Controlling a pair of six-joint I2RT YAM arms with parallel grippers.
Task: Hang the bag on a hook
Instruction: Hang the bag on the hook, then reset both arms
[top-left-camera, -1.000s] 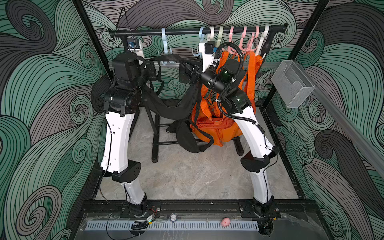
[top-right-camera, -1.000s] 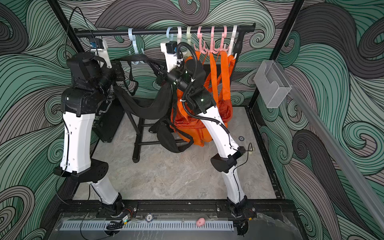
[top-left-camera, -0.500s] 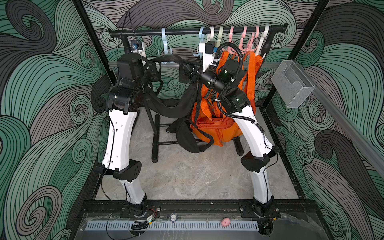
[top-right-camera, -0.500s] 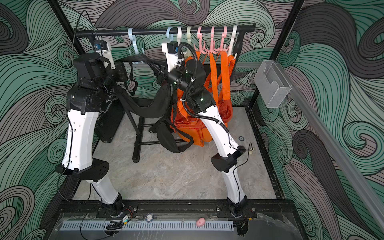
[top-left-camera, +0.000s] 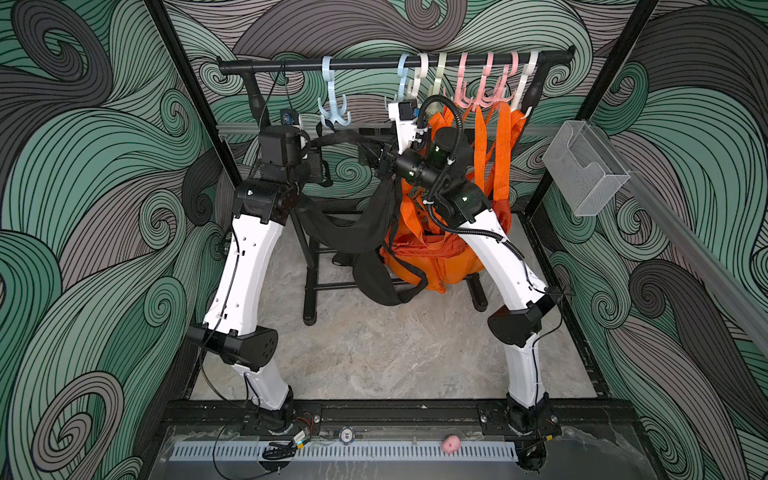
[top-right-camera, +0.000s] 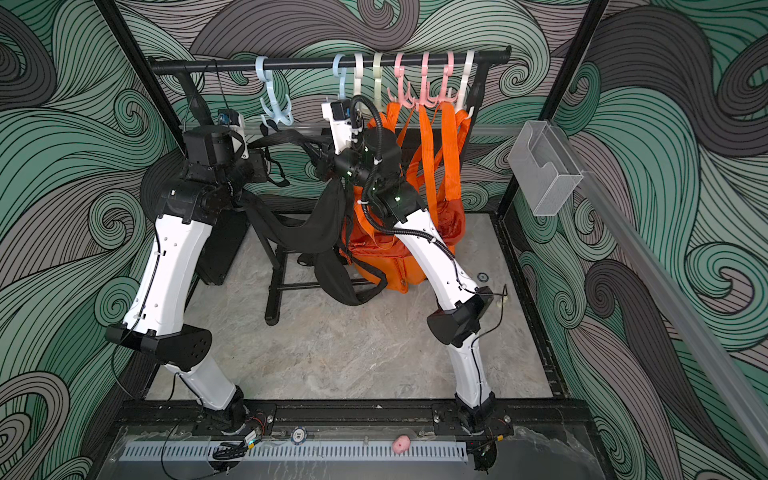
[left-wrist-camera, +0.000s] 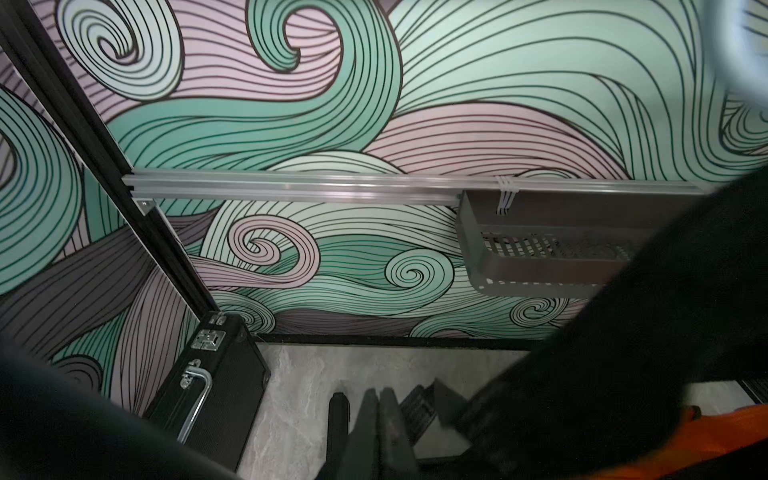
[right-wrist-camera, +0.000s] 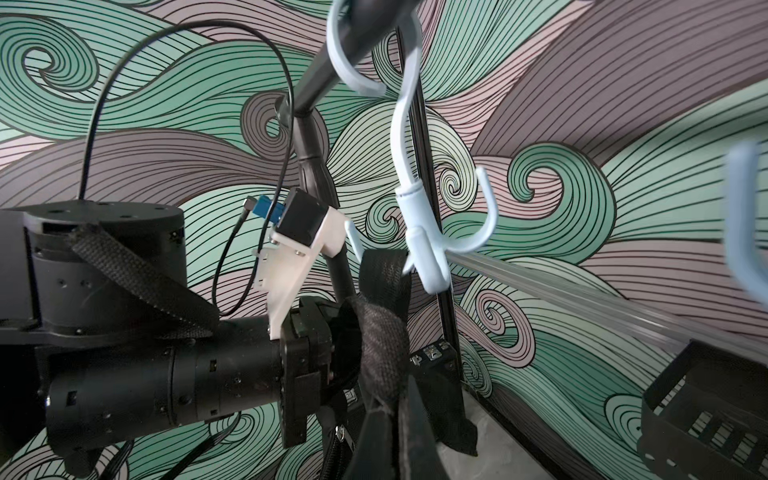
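You are at the threading step. In both top views the black fabric bag sags in the air between the arms, below the black rail. Its black webbing strap runs from the left gripper to the right gripper, both clamped on it, just under the lone pale blue plastic hook toward the rail's left end (an orange fabric bag hangs at the right end). The left wrist view gives mostly the wall and dark cloth, no hook. The right wrist view alone shows the strap's upper bend against the hook's stem; whether a prong has caught it you cannot tell. Next, lift the strap over a prong tip, then let go.
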